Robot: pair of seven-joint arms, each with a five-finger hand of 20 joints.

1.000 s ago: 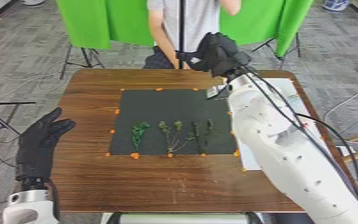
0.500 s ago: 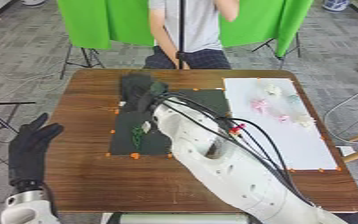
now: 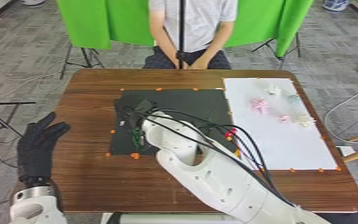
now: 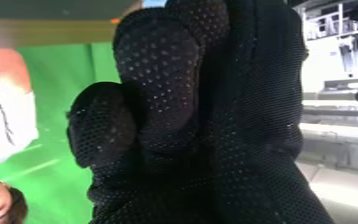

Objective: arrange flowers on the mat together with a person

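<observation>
My right hand [image 3: 136, 111] is above the left part of the dark mat [image 3: 180, 95]. A small pale thing [image 3: 122, 123] shows at its fingertips. In the right wrist view the hand [image 4: 162, 85] has its fingers and thumb close together. Just below this hand in the head view, a green leafy stem [image 3: 137, 137] lies on the mat; the arm covers much of the mat to its right. Off the table's left side, my left hand [image 3: 39, 145] is held with its fingers extended.
A white sheet [image 3: 291, 150] on the right of the table [image 3: 95, 180] carries pink flowers [image 3: 260, 105], a pale bluish one [image 3: 293, 99] and cream ones [image 3: 305, 121]. Orange markers edge the mat. The right arm and its cables cross the mat's lower right part.
From the table's far edge, my right hand has swung left and come down toward the mat's left side, the pale thing moving with it. The flowers on the sheet have come into view.
</observation>
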